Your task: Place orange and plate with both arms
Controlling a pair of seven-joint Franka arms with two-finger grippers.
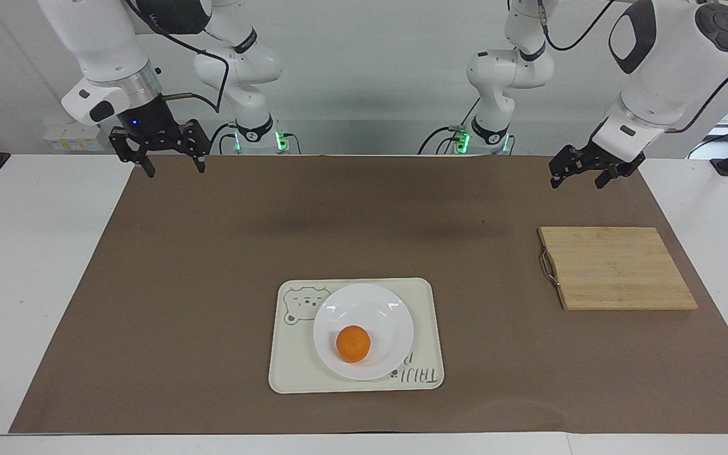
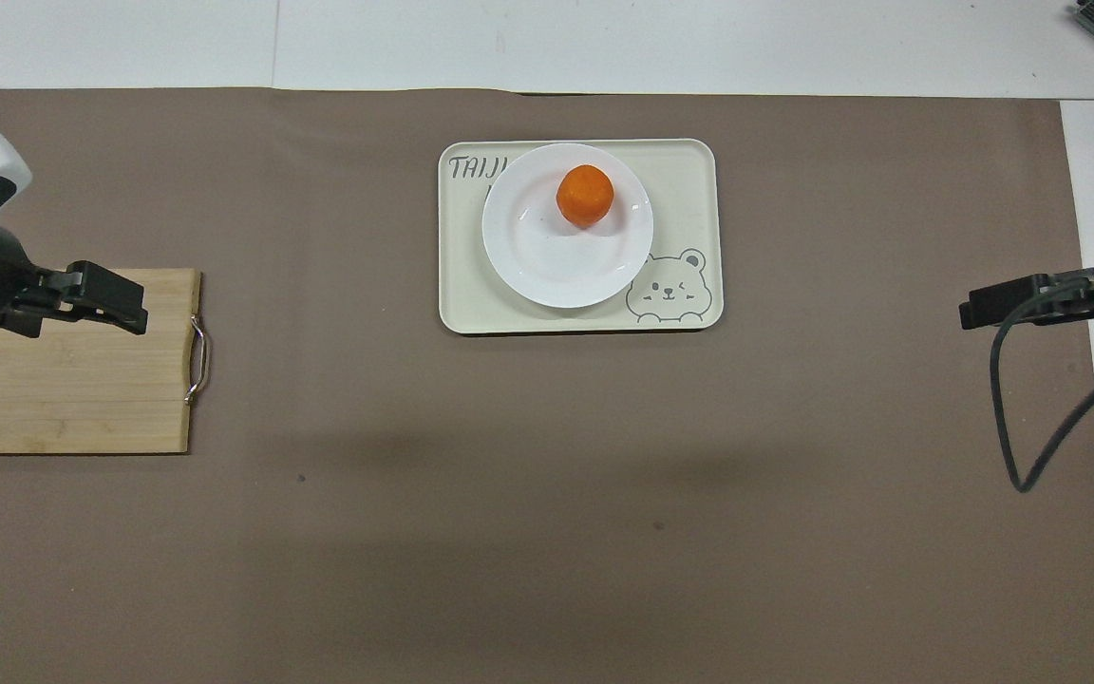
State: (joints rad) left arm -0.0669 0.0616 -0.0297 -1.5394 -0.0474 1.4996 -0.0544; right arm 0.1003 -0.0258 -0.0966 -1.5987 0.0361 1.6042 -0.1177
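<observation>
The orange point(image 1: 353, 344) point(image 2: 585, 195) rests on the white plate point(image 1: 367, 306) point(image 2: 547, 266). The plate stands on the cream bear tray point(image 1: 288, 373) point(image 2: 689, 180) near one long edge of the brown mat. My right gripper point(image 1: 175, 170) point(image 2: 976, 313) hangs open and empty over the mat's edge at the right arm's end of the table. My left gripper point(image 1: 576, 183) point(image 2: 120, 309) is open and empty too, in the air by the cutting board. Both grippers are well away from the tray.
A bamboo cutting board point(image 1: 617, 268) point(image 2: 63, 380) with a metal handle lies on the mat toward the left arm's end of the table. The brown mat point(image 1: 212, 265) covers most of the white table.
</observation>
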